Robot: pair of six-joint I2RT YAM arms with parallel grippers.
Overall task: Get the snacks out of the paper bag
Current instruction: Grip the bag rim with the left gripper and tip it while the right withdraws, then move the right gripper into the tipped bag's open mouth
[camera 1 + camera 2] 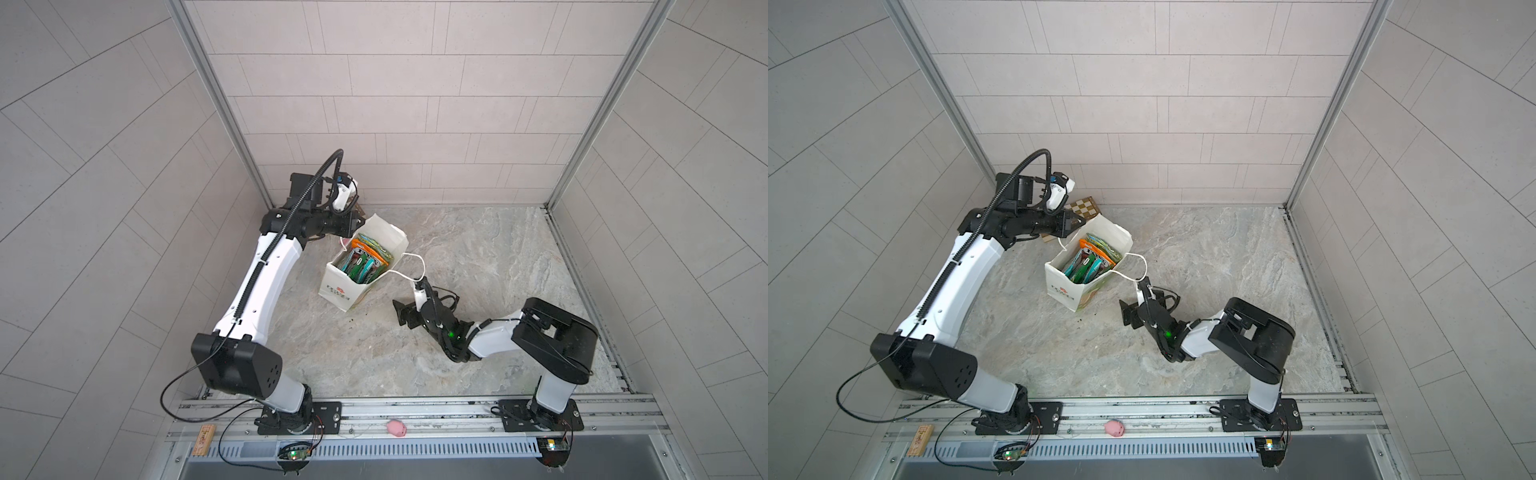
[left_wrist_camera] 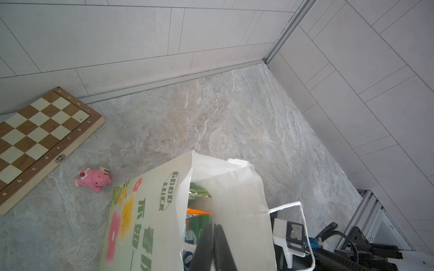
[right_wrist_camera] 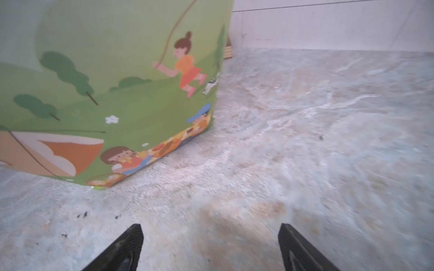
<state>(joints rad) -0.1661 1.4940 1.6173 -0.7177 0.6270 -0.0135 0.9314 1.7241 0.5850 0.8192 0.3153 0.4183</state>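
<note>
The white paper bag stands upright in the middle of the table with its mouth wide. Several glossy snacks stand inside, orange, teal and green. My left gripper is shut at the bag's back rim, over the mouth; nothing shows between its fingers. The left wrist view shows green and orange snacks beneath it. My right gripper is open and empty, low on the table beside the bag's green picture side. A cord handle loops over the right wrist.
A wooden chessboard lies at the back wall behind the bag. A pink toy pig sits between the board and the bag. Another pink pig and a wooden block rest on the front rail.
</note>
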